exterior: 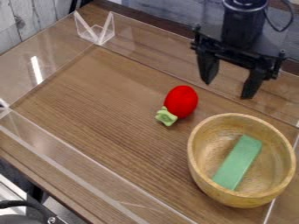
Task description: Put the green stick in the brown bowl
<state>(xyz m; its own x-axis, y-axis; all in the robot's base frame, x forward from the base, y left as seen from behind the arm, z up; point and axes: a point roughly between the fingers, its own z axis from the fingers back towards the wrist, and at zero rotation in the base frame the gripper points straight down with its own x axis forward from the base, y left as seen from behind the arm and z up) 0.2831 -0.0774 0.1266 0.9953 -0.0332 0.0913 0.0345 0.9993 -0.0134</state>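
Observation:
The green stick (239, 162) lies flat inside the brown bowl (201, 139), slanted from upper right to lower left. The bowl stands at the front right of the wooden table. My gripper (230, 86) hangs above the table behind the bowl, apart from it. Its two black fingers (207, 72) point down and stand apart, with nothing between them.
A red round object (180, 100) with a small green stub (167, 117) lies left of the bowl. Clear acrylic walls (47, 61) ring the wooden table (93, 105). A clear bracket (94, 29) stands at the back left corner.

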